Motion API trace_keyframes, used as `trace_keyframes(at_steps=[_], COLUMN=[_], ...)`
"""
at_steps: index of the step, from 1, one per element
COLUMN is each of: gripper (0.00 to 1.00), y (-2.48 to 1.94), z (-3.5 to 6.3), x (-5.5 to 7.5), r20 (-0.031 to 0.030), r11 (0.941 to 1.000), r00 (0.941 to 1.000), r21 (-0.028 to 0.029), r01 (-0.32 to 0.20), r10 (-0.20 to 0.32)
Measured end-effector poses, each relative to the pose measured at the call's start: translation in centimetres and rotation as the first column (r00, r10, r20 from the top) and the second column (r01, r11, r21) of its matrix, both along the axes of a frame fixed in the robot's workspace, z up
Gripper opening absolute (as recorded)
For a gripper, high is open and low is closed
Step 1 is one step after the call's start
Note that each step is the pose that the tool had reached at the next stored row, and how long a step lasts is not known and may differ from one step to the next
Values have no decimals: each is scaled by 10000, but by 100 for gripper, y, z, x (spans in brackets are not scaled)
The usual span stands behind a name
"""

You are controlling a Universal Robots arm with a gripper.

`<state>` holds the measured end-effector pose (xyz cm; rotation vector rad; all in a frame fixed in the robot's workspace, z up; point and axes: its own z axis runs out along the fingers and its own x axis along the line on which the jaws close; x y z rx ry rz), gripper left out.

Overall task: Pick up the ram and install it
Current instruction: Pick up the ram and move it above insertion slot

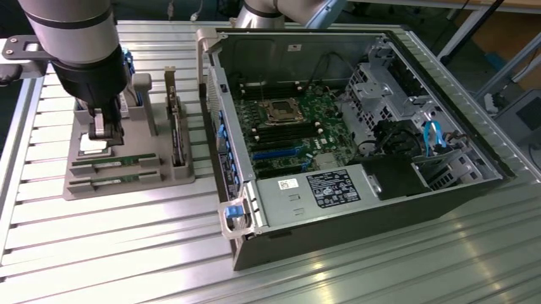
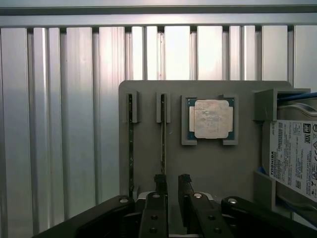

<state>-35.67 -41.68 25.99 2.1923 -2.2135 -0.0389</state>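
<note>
Ribbed metal table point(image 2: 49, 129); hand point(image 2: 172, 181) gapes just beside ram point(image 2: 162, 134) on tray point(image 2: 148, 89).

tall card point(image 1: 175, 130) flanks gripper point(image 1: 108, 137), open computer case on table point(image 1: 118, 253)

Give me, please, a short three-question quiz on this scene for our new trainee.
1. True or false: both ram sticks sit in the grey holder.
2. The jaws of the gripper are: A) shut on a ram; B) apart, nothing between them; C) shut on a cable.
3. Fill in: beside the sticks, the holder carries a square ____.
Key: 1 true; 2 B; 3 processor.
</note>
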Motion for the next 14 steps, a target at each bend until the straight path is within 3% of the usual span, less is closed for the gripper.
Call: trace_keyframes(at_steps=[3,7,14], gripper=[24,24,24], y=[-42,-165,-268], z=[0,0,0], x=[-5,-14,-20], r20=[0,0,-1], r11=[10000,10000,10000], r00=[10000,10000,10000], r21=[0,0,0], r01=[0,-1,-1], r10=[0,1,1])
